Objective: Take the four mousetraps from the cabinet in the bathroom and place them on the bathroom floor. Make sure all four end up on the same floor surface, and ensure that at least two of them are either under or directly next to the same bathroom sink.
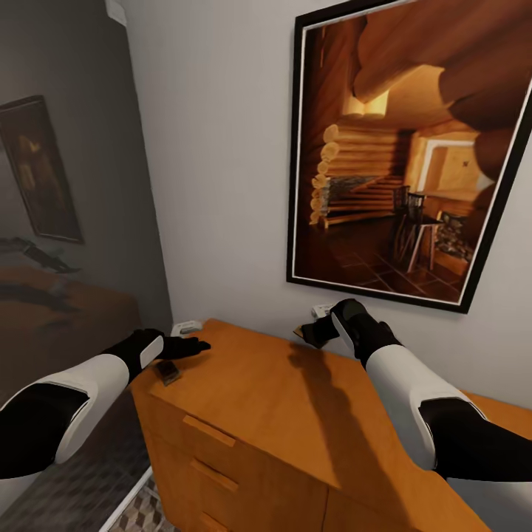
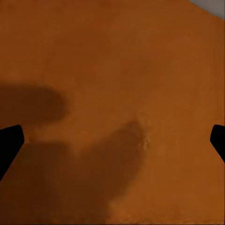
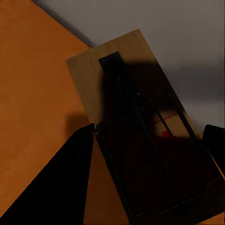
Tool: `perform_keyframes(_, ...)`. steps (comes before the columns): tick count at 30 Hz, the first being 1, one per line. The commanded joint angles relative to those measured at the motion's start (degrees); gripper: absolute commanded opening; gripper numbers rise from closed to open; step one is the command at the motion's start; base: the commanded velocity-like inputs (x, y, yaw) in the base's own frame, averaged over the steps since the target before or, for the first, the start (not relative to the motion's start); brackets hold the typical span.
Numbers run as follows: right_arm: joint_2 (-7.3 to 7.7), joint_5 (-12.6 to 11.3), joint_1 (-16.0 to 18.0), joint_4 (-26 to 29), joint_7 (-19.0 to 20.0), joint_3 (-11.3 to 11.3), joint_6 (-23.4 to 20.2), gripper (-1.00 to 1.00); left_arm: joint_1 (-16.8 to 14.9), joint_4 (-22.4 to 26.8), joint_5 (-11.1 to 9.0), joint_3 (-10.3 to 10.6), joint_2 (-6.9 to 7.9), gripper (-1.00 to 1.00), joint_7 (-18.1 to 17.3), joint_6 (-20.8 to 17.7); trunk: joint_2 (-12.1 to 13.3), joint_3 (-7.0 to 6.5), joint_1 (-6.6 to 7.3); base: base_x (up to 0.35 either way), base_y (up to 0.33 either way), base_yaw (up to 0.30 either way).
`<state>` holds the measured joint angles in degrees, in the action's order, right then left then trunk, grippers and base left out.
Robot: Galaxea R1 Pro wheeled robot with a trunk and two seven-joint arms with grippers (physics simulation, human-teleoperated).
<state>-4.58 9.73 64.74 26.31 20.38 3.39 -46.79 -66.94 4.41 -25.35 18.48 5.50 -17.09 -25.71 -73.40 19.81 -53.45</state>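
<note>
Right claw (image 3: 150,136) grips a flat brown wooden mousetrap with dark wire parts (image 3: 140,126) above the orange-brown wooden cabinet (image 1: 295,414); left claw (image 1: 193,345) is spread open, a second mousetrap (image 1: 168,372) just in front of it, on the near side. We judge a slipping grip could drop the trap.

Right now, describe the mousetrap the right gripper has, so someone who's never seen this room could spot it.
Find the big framed log-cabin picture on the white wall; below it stands the orange-brown cabinet. Near the cabinet top's back edge, the right gripper is closed on a mousetrap. Unlike the mousetrap by the left gripper, it is held tilted off the wood.
</note>
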Motion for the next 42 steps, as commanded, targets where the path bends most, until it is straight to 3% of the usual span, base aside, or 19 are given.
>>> perform_keyframes(1,0.01,0.58,0.03,0.08,0.36,0.12,-0.17,-1.0,-0.03,0.09,-0.5,0.5,0.03,1.0,-0.07,-0.29,-0.04,0.07,0.0,0.0,0.0,0.29)
perform_keyframes(22,-0.08,0.52,0.03,-2.14,0.62,0.12,0.6,-1.0,-0.03,0.27,-0.46,0.81,0.03,1.0,0.03,-0.3,-0.04,0.07,0.0,0.0,0.0,0.284)
perform_keyframes(42,0.03,0.62,0.03,-2.75,0.28,0.06,0.78,-1.0,-0.03,0.69,0.11,1.03,-0.56,1.0,0.08,-0.3,-0.04,0.07,0.0,0.0,0.0,0.018)
